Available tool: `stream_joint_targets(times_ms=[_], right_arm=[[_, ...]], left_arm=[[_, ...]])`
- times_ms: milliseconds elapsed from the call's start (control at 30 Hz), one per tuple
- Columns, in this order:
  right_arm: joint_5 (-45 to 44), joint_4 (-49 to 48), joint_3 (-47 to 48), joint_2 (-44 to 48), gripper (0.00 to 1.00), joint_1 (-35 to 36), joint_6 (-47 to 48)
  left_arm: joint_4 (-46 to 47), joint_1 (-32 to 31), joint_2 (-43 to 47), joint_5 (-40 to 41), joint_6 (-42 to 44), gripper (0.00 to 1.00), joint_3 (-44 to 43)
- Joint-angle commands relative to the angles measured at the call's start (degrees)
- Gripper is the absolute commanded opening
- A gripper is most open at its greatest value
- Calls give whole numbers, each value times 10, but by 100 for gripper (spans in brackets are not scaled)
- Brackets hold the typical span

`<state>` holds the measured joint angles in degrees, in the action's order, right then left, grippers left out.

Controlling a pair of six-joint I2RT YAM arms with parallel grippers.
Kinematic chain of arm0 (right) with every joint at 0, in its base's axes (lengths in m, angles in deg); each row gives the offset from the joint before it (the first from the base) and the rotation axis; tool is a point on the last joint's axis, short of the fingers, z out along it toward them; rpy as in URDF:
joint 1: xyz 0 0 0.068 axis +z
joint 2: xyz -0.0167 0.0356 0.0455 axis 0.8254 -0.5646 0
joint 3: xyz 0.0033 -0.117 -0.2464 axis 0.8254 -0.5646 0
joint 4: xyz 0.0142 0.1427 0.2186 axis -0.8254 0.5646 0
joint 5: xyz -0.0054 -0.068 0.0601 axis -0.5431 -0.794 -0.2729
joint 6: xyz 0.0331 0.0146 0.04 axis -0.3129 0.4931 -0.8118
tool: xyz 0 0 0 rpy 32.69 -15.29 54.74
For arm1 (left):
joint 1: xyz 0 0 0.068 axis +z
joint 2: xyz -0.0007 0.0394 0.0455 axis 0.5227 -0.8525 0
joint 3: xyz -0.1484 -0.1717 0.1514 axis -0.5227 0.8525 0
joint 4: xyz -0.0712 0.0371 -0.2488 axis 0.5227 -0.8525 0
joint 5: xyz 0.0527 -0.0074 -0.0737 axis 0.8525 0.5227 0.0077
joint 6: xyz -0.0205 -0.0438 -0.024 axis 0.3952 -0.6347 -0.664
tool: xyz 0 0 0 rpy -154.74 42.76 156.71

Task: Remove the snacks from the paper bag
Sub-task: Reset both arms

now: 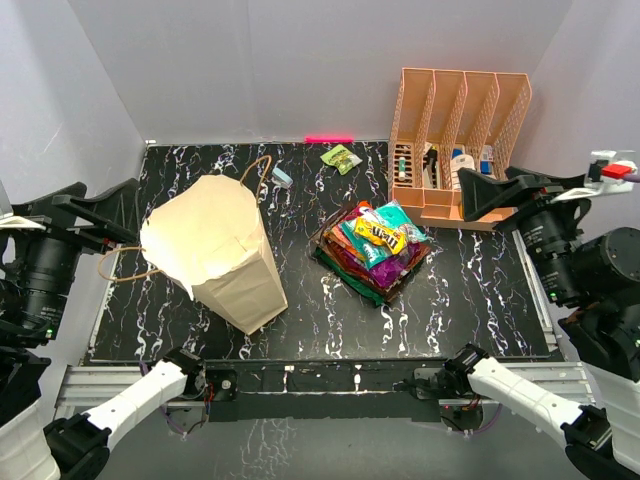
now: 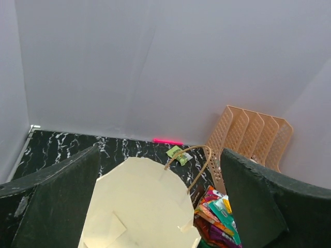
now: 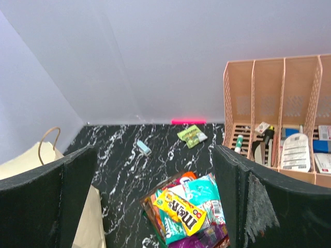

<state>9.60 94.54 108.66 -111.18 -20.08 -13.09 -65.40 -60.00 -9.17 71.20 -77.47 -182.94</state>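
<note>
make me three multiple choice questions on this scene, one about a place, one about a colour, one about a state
1. Where on the table is the paper bag?
A. right side
B. left side
C. far right corner

2. What colour is the top packet of the snack pile?
A. white
B. black
C. yellow

3. How is the left gripper?
A. open, empty
B. shut on a packet
C. shut on a bag handle

Answers:
1 B, the bag is left of the pile in the top view.
2 C, the top packet shows yellow in the top and right wrist views.
3 A, its fingers stand wide apart, gripping nothing.
</note>
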Motion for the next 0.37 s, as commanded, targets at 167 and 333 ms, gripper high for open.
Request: stream_joint_targets(times_ms=[167, 333], right_arm=[[-30, 18, 29, 25, 98, -1, -5], [-35, 28, 32, 26, 98, 0, 1]], left_arm=[[39, -34, -33, -78, 61, 98, -19], [59, -35, -36, -71, 74, 98, -17]])
